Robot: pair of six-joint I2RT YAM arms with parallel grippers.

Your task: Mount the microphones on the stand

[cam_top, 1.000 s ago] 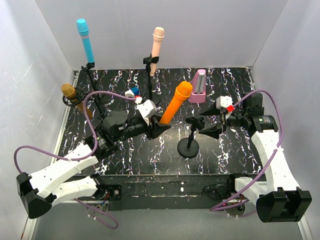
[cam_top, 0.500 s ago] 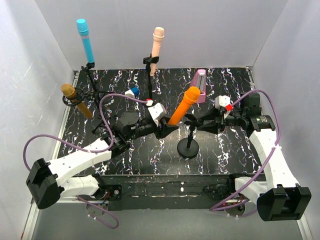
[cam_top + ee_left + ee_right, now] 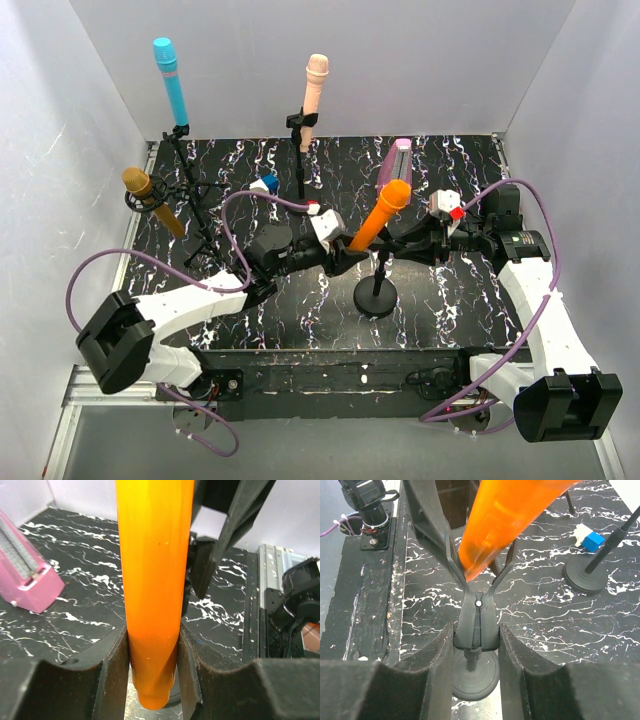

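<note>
The orange microphone (image 3: 381, 213) is tilted, head up to the right, with my left gripper (image 3: 348, 258) shut on its lower end. In the left wrist view, both pads press the orange microphone's (image 3: 155, 580) tail, which pokes out below my left gripper (image 3: 152, 655). My right gripper (image 3: 402, 247) is shut on the handles of the black clip (image 3: 476, 622) atop the short stand (image 3: 377, 297). The clip's arms spread in a V, and the orange microphone's (image 3: 505, 525) tail sits between them. The sky blue (image 3: 170, 80), pale pink-cream (image 3: 315, 88) and gold (image 3: 150, 198) microphones sit clipped on stands behind.
A mauve block (image 3: 395, 170) stands behind the short stand, near the orange microphone's head. A small blue-and-white piece (image 3: 264, 185) lies at the back beside the bases of the tall stands. White walls enclose three sides. Purple cables loop over both arms.
My left arm has carried the orange microphone rightwards to the stand's clip. My right gripper has closed on the clip's handles, spreading its arms.
</note>
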